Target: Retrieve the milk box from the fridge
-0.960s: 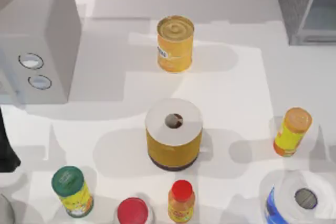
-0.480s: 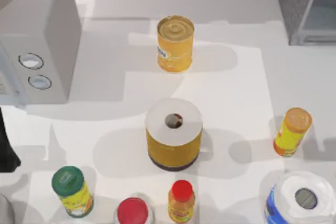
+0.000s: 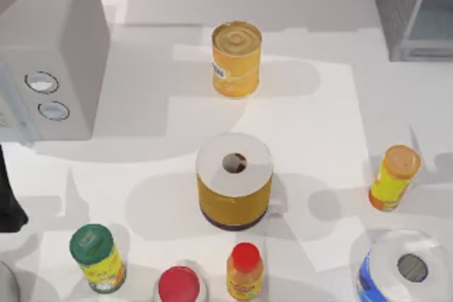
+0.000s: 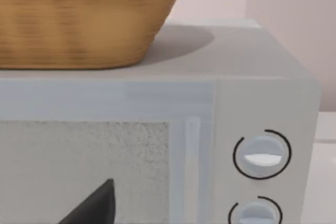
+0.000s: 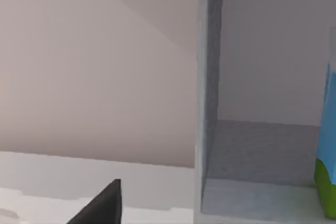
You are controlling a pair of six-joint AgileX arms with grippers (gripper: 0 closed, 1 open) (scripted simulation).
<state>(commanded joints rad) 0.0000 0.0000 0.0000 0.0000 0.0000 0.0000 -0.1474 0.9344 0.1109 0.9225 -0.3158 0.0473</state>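
Right arm facing the open fridge, milk box inside, not yet gripped.

Fridge (image 3: 407,8) sits at the table's far right corner; in the right wrist view its frame (image 5: 209,98) stands upright w/ the milk box (image 5: 327,145) on the fridge floor, just past that frame. Right gripper's finger (image 5: 102,205) shows as one dark tip short of the fridge, so can't tell how wide it's set. Risks, as I judge: clipping the frame on the way in, or nudging the carton over (tall, light). Left arm (image 3: 8,196) is parked well left of the fridge, by the microwave (image 3: 49,47); its grip also can't tell. White table (image 3: 318,104) is crowded w/ cans and bottles between the fridge and the microwave; pale wall behind.
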